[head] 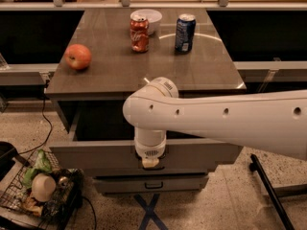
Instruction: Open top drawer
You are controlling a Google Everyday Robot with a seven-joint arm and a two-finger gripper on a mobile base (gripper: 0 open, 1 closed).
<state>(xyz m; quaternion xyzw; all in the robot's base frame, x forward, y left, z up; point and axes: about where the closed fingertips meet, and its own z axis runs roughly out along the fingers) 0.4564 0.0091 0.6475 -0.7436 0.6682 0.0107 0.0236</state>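
Gripper at the front of the big grey top drawer

The robot's cream-tipped gripper [150,163] sits at the middle of the wide grey top drawer [91,155], hiding its handle; I cannot tell if it is clamped on. The drawer sticks out from under the brown table [115,78]. The fat white arm [230,121] blocks its right side. On the table stand a red apple [78,56], red can [139,33], blue can [184,32] and white bowl [146,18].

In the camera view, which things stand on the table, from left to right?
Apple, red can, blue can. I omit the white bowl: it overlaps the red can. The end effector is below, at the front of the top drawer.
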